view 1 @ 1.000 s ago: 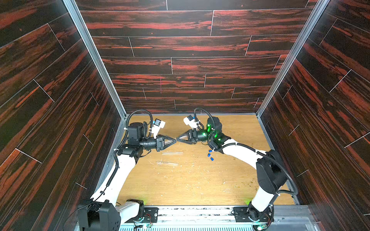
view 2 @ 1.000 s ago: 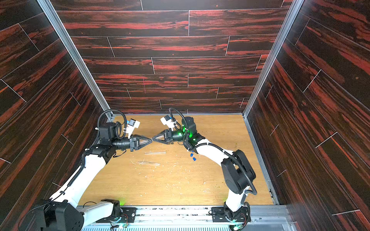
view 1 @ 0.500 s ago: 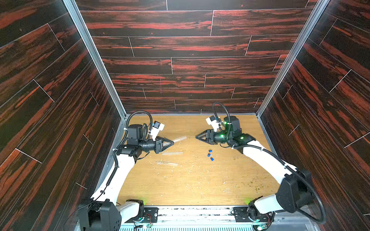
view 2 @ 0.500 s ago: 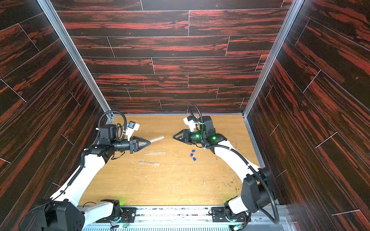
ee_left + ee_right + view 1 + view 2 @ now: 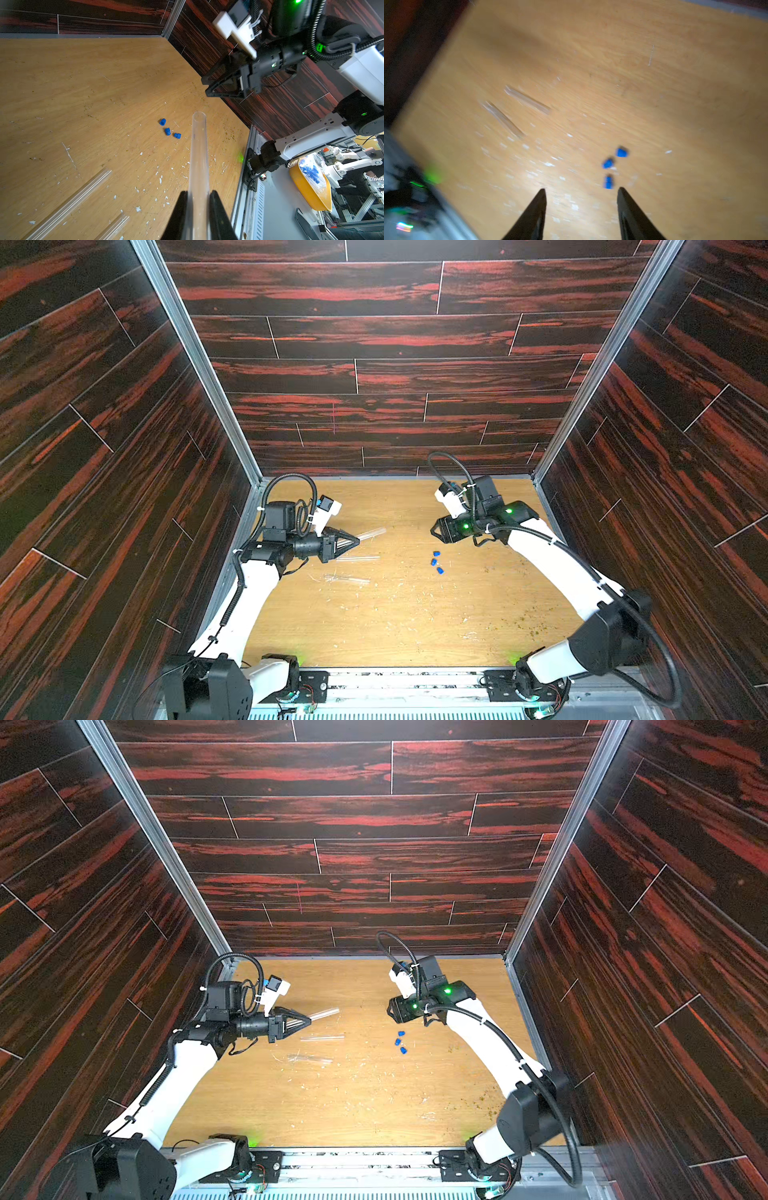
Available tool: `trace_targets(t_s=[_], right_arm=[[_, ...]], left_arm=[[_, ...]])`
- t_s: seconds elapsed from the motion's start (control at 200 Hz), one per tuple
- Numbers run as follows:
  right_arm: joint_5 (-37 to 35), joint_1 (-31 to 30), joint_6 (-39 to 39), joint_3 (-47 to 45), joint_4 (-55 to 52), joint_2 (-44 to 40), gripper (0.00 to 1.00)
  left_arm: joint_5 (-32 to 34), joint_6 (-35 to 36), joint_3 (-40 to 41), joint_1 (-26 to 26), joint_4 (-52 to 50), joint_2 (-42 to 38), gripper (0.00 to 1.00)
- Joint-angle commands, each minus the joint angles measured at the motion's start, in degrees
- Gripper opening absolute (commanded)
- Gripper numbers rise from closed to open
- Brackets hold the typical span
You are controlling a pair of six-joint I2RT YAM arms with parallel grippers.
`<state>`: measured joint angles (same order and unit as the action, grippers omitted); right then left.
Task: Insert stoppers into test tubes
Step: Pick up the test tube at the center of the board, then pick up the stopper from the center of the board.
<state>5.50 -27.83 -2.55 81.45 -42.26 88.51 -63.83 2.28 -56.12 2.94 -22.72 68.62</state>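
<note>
Above the desk [image 5: 395, 614], your left gripper [image 5: 355, 540] pinches one test tube [image 5: 198, 145]; your right gripper [image 5: 581, 189], spread apart, hovers near three stoppers [image 5: 433, 562].

Both top views: sharp, evenly lit from overhead, no hard glare. Worktop [image 5: 395, 614] bright; dark wall panels [image 5: 104, 406] carry a soft sheen. Wide-angle stretch at frame edges, corner posts [image 5: 200, 364] splay outward. Shadows faint, soft. Green LED glow [image 5: 515, 657] at the worktop's near edge.

Left wrist view: sharp mid-field, stoppers [image 5: 168, 131] crisp. Held test tube [image 5: 199, 158] shows pale highlights, goes soft close to the lens.

Right wrist view: heavy motion blur, stoppers [image 5: 608, 163] smeared, lying test tubes [image 5: 527, 99] streaked. Corners dark, bright patch on the worktop ahead of right gripper [image 5: 581, 189].
</note>
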Motion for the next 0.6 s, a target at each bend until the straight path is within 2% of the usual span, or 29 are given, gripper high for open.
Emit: trace_targets(t_s=[0.0,0.195,0.501,0.591], right_arm=[[-3.0,0.1,-13.4,2.8,-4.7,4.2,0.56],[-5.3,0.1,-22.2,6.2,-11.2,11.7,0.55],[-5.2,0.5,-25.9,11.1,-15.9,23.3,0.50],[-4.0,0.7,-27.3,11.0,-14.6,24.2,0.48]], left_arm=[[-0.4,2.1,0.2,-0.5,-0.8,-1.6,0.09],[-0.7,1.4,0.2,-0.8,-0.5,-2.1,0.09],[-0.4,0.7,0.1,-1.4,-0.3,-2.6,0.09],[-0.5,1.0,0.0,-1.6,-0.9,-2.4,0.09]])
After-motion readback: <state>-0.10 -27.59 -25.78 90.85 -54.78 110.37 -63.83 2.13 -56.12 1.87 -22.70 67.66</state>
